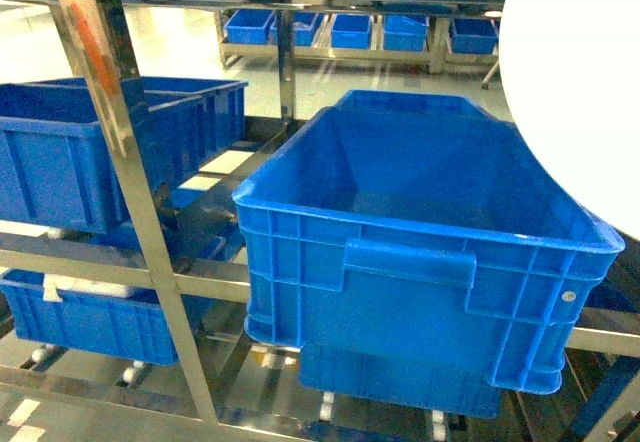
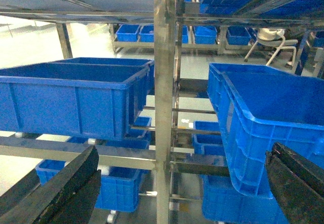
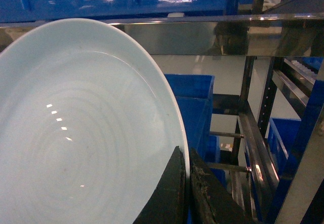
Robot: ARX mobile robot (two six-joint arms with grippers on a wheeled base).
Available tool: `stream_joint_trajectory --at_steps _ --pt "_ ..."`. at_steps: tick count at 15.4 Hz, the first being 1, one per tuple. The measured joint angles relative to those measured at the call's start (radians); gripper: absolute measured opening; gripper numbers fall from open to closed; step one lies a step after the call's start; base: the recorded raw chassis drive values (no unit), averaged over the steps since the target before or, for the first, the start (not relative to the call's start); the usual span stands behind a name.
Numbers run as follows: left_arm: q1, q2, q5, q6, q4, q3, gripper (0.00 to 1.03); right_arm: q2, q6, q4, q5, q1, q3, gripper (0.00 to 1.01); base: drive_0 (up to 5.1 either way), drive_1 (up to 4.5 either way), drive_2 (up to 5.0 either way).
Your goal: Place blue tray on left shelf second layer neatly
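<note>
The blue tray [image 3: 76,133], pale and smooth, fills the left of the right wrist view. My right gripper [image 3: 186,181] is shut on its rim, one black finger on each face. In the head view the tray [image 1: 575,92] is a washed-out pale disc at the upper right, above a big blue crate [image 1: 420,252]. The left shelf second layer [image 1: 90,257] is the steel rail tier left of the slanted upright [image 1: 125,162], and a bright-blue crate [image 1: 70,162] sits on it. My left gripper [image 2: 177,188] is open and holds nothing, facing the rack's upright [image 2: 164,107].
Bright-blue ribbed crates fill the rack: one on the left tier [image 2: 71,100], one on the right tier [image 2: 268,127], more below [image 1: 90,317]. A steel rail [image 3: 217,36] crosses just above the tray. More crates [image 1: 350,30] line a far rack.
</note>
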Motion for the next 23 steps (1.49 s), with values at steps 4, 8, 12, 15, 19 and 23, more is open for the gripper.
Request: stream_joint_trajectory --at_steps 4,8,12,15,19,23 --pt "0.000 0.000 0.000 0.000 0.000 0.000 0.98 0.000 -0.023 -0.001 0.003 0.003 0.000 0.02 0.0 0.00 0.0" --pt "0.000 0.000 0.000 0.000 0.000 0.000 0.98 -0.006 -0.023 0.000 0.003 0.003 0.000 0.02 0.0 3.25 -3.2" --pt "0.000 0.000 0.000 0.000 0.000 0.000 0.98 -0.005 -0.023 0.000 0.003 0.003 0.000 0.02 0.0 2.77 -2.8" --pt "0.000 0.000 0.000 0.000 0.000 0.000 0.98 0.000 -0.023 -0.001 0.003 0.003 0.000 0.02 0.0 0.00 0.0" --pt "0.000 0.000 0.000 0.000 0.000 0.000 0.98 0.000 -0.017 -0.011 -0.002 0.002 0.000 0.02 0.0 0.00 0.0" --pt "0.000 0.000 0.000 0.000 0.000 0.000 0.98 0.129 0.224 -0.058 -0.069 -0.023 0.010 0.02 0.0 0.00 0.0"
